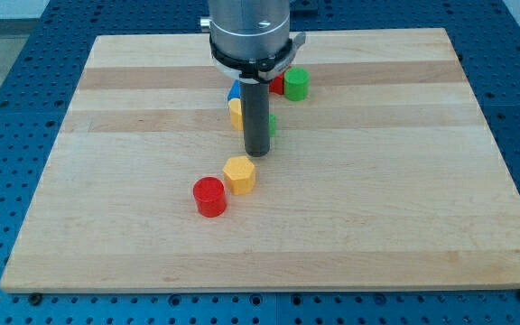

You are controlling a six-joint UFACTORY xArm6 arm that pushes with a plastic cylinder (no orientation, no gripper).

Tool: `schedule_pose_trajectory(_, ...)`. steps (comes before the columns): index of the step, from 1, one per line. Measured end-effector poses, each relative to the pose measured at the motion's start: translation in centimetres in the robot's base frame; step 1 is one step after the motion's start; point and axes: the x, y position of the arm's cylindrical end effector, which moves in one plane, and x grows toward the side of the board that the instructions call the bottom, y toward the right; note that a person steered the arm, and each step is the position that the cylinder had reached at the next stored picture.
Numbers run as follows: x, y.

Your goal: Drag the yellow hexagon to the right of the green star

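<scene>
The yellow hexagon [239, 174] lies near the board's middle, touching a red cylinder [209, 196] at its lower left. My tip [256, 152] stands just above and to the right of the hexagon, close to its upper edge. The rod hides most of a green block [272, 125], whose shape I cannot make out; only a sliver shows on the rod's right side.
Behind the rod sit a yellow block [235, 112], a blue block [234, 91], a red block [277, 85] and a green cylinder [296, 83]. The wooden board [404, 199] lies on a blue perforated table.
</scene>
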Motion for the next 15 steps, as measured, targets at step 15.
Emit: schedule_pose_trajectory(15,7.2,7.8)
